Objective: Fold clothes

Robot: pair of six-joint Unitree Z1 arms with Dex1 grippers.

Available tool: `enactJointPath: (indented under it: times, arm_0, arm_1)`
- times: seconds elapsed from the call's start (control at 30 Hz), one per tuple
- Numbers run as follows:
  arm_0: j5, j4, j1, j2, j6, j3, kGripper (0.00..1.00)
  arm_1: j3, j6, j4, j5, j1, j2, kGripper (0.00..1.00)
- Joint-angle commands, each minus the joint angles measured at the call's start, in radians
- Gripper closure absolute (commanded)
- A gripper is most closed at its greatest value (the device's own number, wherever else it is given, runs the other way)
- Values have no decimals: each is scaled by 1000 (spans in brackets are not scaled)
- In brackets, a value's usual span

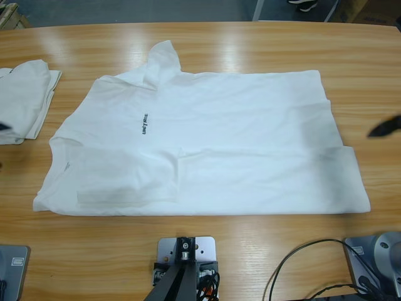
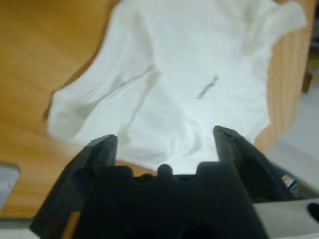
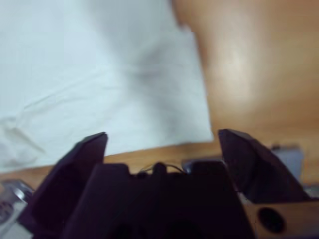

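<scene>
A white shirt (image 1: 207,147) with small black chest lettering (image 1: 145,123) lies flat across the middle of the table, collar to the left, hem to the right. Its near sleeve is tucked in over the body. In the left wrist view the same shirt (image 2: 189,74) spreads ahead of my left gripper (image 2: 164,137), which hangs open above it with nothing between the jaws. My right gripper (image 3: 162,134) is also open and empty, over bare table beside the shirt's hem. From above, only its black tip (image 1: 383,127) shows at the right edge, clear of the fabric.
A stack of folded white clothes (image 1: 25,97) sits at the table's left edge. Bare wooden table (image 1: 250,50) runs along the far side and along the front (image 1: 282,232). A black cable (image 1: 301,263) loops at the front right.
</scene>
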Motion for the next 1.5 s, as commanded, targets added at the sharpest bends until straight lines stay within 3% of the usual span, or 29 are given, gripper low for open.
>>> enactJointPath:
  times: [0.03, 0.07, 0.13, 0.2, 0.37, 0.47, 0.5, 0.73, 0.9, 1.37, 1.4, 1.47, 1.5]
  arm_0:
    - [16, -15, -116, 342, 432, -330, 56]
    - [16, -13, -134, 384, 495, -381, 69]
    - [9, -7, -167, 462, 672, -483, 195]
    - [9, 117, -180, 585, 819, -667, 253]
    - [73, 473, -223, 952, 899, -1290, 260]
    - [131, 742, -253, 1199, 896, -1744, 262]
    - [141, 788, -260, 1255, 897, -1829, 262]
    - [174, 791, -278, 1381, 974, -1951, 262]
    - [206, 807, -295, 1470, 739, -2067, 262]
    - [222, 818, -295, 1578, 503, -2207, 265]
    - [222, 819, -295, 1576, 500, -2211, 280]
    - [222, 824, -294, 1570, 495, -2211, 488]
    - [222, 824, -294, 1568, 496, -2211, 501]
  arm_1:
    - [-259, -196, 14, 44, 122, 179, 0]
    - [-274, -197, 20, 47, 123, 189, 0]
    - [-290, -195, 29, 51, 123, 202, 0]
    - [-294, -195, 33, 49, 123, 208, 0]
    - [-297, -195, 33, 53, 123, 236, 0]
    - [-292, -195, 33, 57, 123, 259, 0]
    - [-292, -195, 33, 57, 123, 264, 0]
    - [-282, -197, 25, 59, 123, 305, 4]
    - [-261, -197, 2, 60, 123, 324, 4]
    - [-222, -201, -28, 68, 123, 374, 11]
    - [-221, -201, -29, 69, 123, 380, 13]
    - [-220, -201, -31, 75, 123, 388, 14]
    - [-219, -201, -34, 84, 123, 391, 30]
